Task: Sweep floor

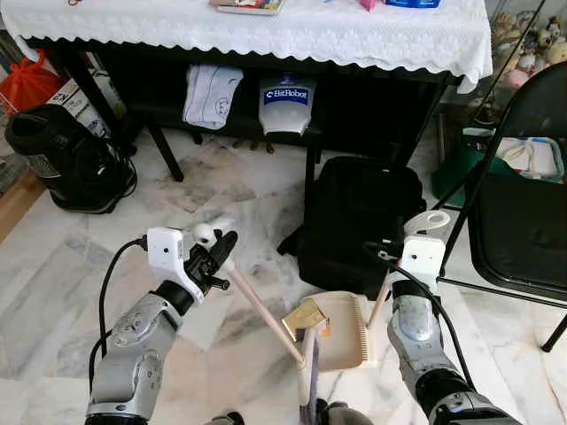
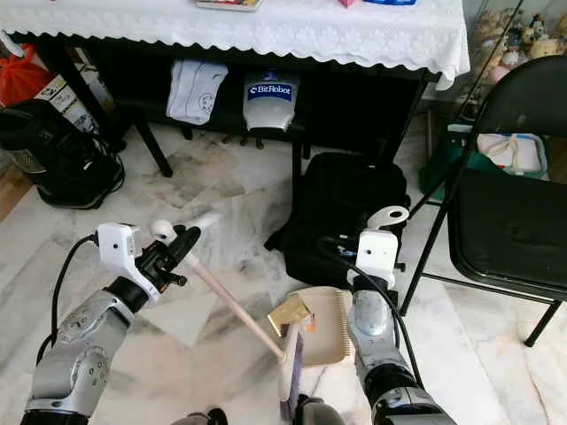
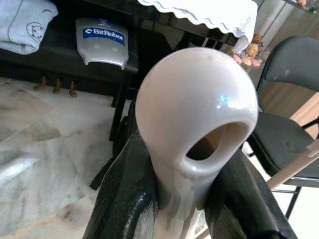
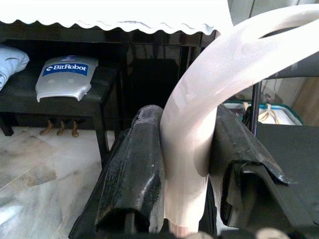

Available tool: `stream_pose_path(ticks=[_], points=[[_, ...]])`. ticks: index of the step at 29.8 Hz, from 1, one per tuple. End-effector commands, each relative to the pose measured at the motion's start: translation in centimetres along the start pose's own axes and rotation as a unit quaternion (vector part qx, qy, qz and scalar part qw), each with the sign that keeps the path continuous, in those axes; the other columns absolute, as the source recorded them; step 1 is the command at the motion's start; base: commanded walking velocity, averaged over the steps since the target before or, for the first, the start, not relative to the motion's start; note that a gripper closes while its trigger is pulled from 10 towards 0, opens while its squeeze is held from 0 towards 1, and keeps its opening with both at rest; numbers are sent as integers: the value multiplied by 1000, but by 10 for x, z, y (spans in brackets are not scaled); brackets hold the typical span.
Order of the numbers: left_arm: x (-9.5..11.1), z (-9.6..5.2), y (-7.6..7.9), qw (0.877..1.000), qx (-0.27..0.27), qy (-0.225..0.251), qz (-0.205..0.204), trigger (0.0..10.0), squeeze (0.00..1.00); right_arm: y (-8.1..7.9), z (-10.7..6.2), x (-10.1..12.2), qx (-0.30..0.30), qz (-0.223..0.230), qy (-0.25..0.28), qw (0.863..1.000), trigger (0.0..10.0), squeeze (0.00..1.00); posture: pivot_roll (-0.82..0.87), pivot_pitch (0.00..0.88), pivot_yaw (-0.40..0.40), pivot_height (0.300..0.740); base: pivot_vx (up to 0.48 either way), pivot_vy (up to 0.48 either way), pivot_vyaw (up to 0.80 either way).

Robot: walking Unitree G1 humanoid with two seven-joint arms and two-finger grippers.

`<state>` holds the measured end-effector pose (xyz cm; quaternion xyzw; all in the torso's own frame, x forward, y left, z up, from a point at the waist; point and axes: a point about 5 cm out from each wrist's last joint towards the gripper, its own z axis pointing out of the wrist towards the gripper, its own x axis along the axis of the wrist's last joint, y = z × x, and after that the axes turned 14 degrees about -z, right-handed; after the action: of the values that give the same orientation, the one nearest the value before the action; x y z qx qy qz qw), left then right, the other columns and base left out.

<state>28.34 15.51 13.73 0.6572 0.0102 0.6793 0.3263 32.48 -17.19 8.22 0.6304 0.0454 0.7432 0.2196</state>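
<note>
Left gripper [image 1: 217, 250]: I have it clamped on broom [image 1: 266, 312] handle top. Shaft runs toward 4 o'clock, down to the head beside dustpan [image 1: 341, 329]. Right gripper [image 1: 423, 232]: clamped on dustpan handle, pan on floor at its 7 o'clock.

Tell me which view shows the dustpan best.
Left eye view: the whole dustpan lies on the floor, with its handle up in the right gripper. The right eye view shows the same, partly behind the arm. The right wrist view gives just the handle top between the fingers.
</note>
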Motion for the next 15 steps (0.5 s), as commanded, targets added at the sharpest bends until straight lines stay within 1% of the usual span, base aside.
stream_pose_path(ticks=[1, 3, 4, 6, 7, 8, 9, 10, 11, 12, 13, 15], points=[[10, -5, 2, 1000, -9, 20, -16, 10000, 0, 0, -1, -1, 0, 1, -1, 1000, 10000, 0, 59, 225, 35, 740, 0, 0, 0], [14, -7, 2, 1000, -10, 23, -14, 10000, 0, 0, -1, -1, 1, 1, -1, 1000, 10000, 0, 60, 224, 34, 740, 0, 0, 0], [21, -11, 1, 999, -9, 31, -8, 10000, 0, 0, -1, -1, 1, 1, -1, 1000, 10000, 0, 60, 223, 34, 740, 0, 0, 0], [30, -14, 0, 999, -9, 39, 1, 10000, 0, 0, -1, -1, 2, 1, -2, 1000, 10000, 0, 60, 222, 34, 740, 0, 0, 0], [42, -18, -1, 999, -11, 49, 9, 10000, 0, -1, -1, -1, 2, 1, -3, 1000, 10000, 0, 62, 221, 33, 740, 0, 0, 0], [47, -20, -1, 998, -12, 55, 11, 10000, 0, -1, -1, -1, 2, 1, -3, 1000, 10000, 0, 63, 221, 33, 740, 0, 0, 0], [59, -23, -1, 998, -16, 66, 15, 10000, 0, -1, -1, -1, 3, 2, -3, 1000, 10000, 0, 64, 221, 32, 740, 0, 0, 0], [65, -25, 0, 997, -18, 73, 16, 10000, 0, -1, -1, -1, 3, 2, -4, 1000, 10000, 0, 66, 221, 32, 740, 0, 0, 0], [67, -25, 0, 997, -19, 76, 17, 10000, 0, -1, -1, -1, 3, 2, -4, 1000, 10000, 0, 66, 221, 32, 740, 0, 0, 0], [77, -27, 0, 996, -21, 89, 20, 10000, 0, -2, -1, -1, 4, 3, -4, 1000, 10000, 0, 67, 222, 31, 740, 0, 0, 0], [77, -27, 0, 996, -21, 89, 20, 10000, 0, -2, -1, -1, 4, 3, -4, 1000, 10000, 0, 67, 222, 31, 740, 0, 0, 0], [84, -27, -1, 994, -16, 99, 33, 10000, 0, -3, -1, -1, 5, 3, -4, 1000, 10000, 0, 69, 223, 30, 740, 0, 0, 0]])
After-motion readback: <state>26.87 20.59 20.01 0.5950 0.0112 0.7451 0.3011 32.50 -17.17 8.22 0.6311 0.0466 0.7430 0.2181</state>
